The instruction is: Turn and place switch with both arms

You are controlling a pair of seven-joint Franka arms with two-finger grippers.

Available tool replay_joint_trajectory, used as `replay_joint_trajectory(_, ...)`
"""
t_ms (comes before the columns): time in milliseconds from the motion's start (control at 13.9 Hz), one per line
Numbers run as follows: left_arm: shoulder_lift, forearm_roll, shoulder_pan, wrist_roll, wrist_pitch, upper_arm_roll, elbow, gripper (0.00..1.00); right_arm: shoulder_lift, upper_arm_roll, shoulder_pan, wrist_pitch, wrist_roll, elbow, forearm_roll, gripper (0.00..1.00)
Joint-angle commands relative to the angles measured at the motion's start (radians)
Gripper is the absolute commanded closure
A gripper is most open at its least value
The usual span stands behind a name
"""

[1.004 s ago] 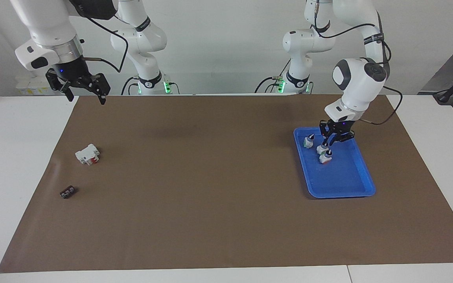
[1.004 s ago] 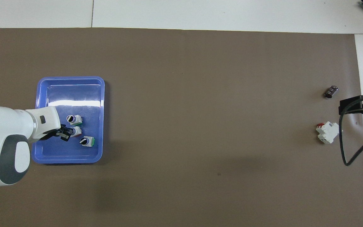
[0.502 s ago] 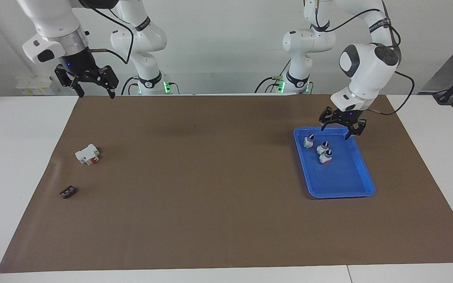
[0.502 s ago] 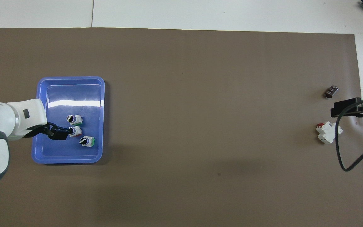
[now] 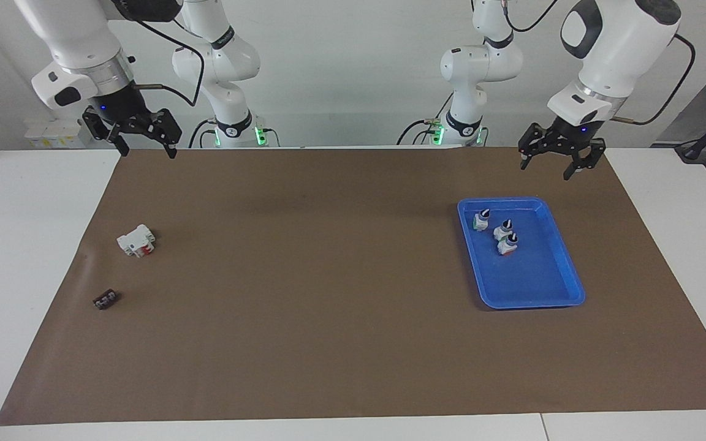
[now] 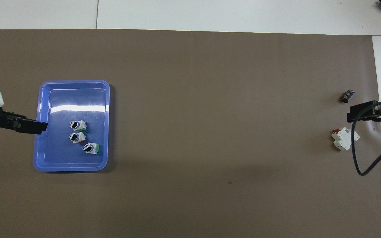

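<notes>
Three small white switches stand in a blue tray (image 5: pixel 564 269) (image 6: pixel 74 94) toward the left arm's end of the table. The middle one, the switch (image 5: pixel 502 230) (image 6: pixel 77 137), has an orange-red end and a black-and-white knob. The two beside it (image 6: pixel 77 125) (image 6: pixel 91 148) have green ends. My left gripper (image 5: pixel 552 166) (image 6: pixel 31 125) is open and empty, raised high over the switches in the tray. My right gripper (image 5: pixel 148 150) (image 6: pixel 359 114) is open and empty, raised over the mat's edge at the right arm's end.
A blocky white part with a red piece (image 5: pixel 136 240) (image 6: pixel 344 138) and a small black part (image 5: pixel 105 299) (image 6: pixel 347 96) lie on the brown mat toward the right arm's end. A black cable (image 6: pixel 356 155) hangs from the right arm.
My left gripper opened off the middle switch in the tray, then rose straight up. The switch stays in the tray. The right gripper shifted slightly.
</notes>
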Motion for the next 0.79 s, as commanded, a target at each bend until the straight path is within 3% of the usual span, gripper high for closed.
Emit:
replay_joint_trajectory(0,0.149,0.056,-0.051,-0.032,-0.188,0.017,0.28,0.0,-0.001,0.003,-0.005,-0.019,0.01,0.002,0.0,0.0)
replay_joint_trajectory(215,0.173,0.048,-0.055,-0.179,-0.249,0.023,0.36,0.0,-0.002,0.003,-0.005,-0.017,0.007,0.002,0.001,0.0)
replay_joint_trajectory(717,0.102,0.053,-0.057,-0.188,-0.275,0.037,0.261,0.0,-0.008,0.003,-0.004,-0.013,0.004,0.005,0.01,0.0)
